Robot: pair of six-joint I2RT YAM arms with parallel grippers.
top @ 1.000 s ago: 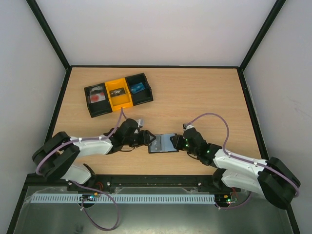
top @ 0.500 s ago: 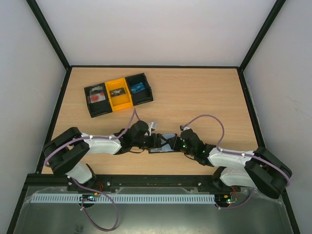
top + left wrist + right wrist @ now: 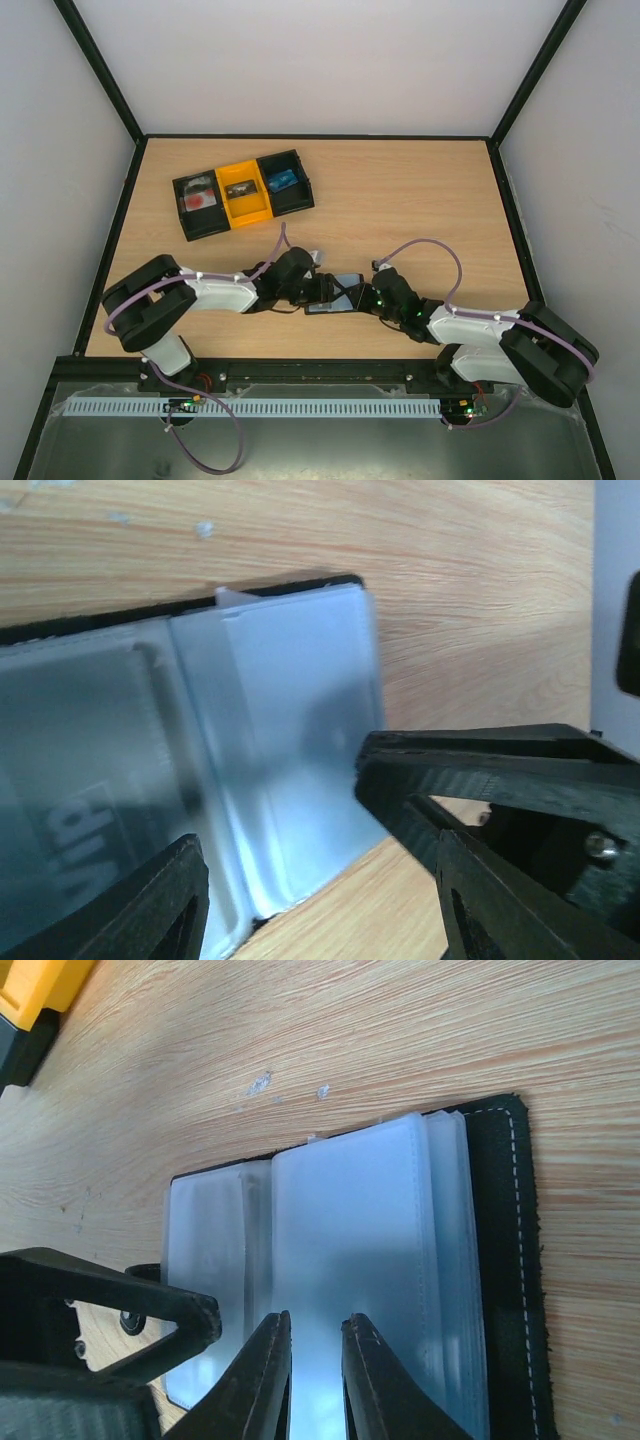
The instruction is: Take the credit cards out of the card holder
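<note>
The card holder (image 3: 341, 293) lay open and flat on the wooden surface (image 3: 400, 200), near the front edge and about in the middle. Its long side ran left to right. It sat right between the two arms, so both were as near as could be.

The left end effector (image 3: 322, 290) was at the left end of the card holder. In its own camera its two black fingers (image 3: 480, 780) were spread wide. One sat on each side of the clear plastic sleeves (image 3: 280, 700), low over them. In one sleeve I saw what looked like a card (image 3: 80, 810) with pale letters on it.

The right end effector (image 3: 366, 297) was at the right end. Its fingers (image 3: 268, 1370) were almost pressed together, with only a thin gap, low over the sleeves. I could not tell if it pinched a sleeve or just hovered there.

I think the left arm was the one set to pull a card. The card lay to the left of the gap between its fingers, and I guess it would slide out along the holder's long side.

The black and yellow tray (image 3: 250, 217) sat far off to the left, well apart.
</note>
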